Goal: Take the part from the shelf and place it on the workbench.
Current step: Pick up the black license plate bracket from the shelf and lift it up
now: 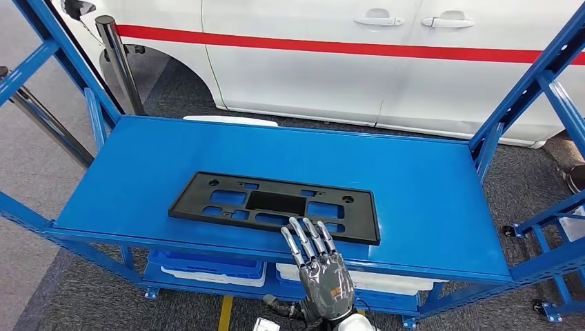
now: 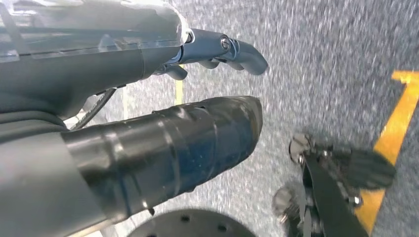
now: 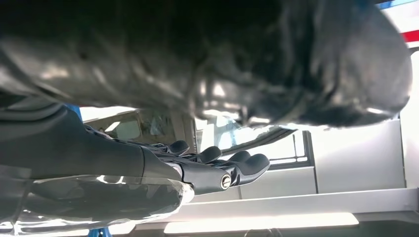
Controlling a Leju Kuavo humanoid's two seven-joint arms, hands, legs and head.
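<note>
You are looking down on a blue shelf (image 1: 428, 200) whose top deck carries the part (image 1: 276, 207), a flat black rectangular plate with several cut-outs. The part lies flat, closer to the near edge of the deck than to the far edge, roughly midway between the left and right edges, with its long side nearly parallel to the near edge.

The right robot hand (image 1: 319, 265) rises from below at the near edge of the deck. Its fingers (image 1: 307, 236) are extended and slightly spread, holding nothing. The fingertips overlap the near long edge of the part, right of its centre; you cannot tell whether they touch it or hover above it. The right wrist view shows the same fingers (image 3: 232, 170) straight and side by side.

The left robot hand (image 2: 163, 143) points toward grey carpeted floor (image 2: 321, 59) with a yellow line (image 2: 395, 123), its fingers extended and empty.

A white car (image 1: 386, 62) with a red stripe stands beyond the far edge. Blue bins (image 1: 207, 265) sit on the lower deck.
</note>
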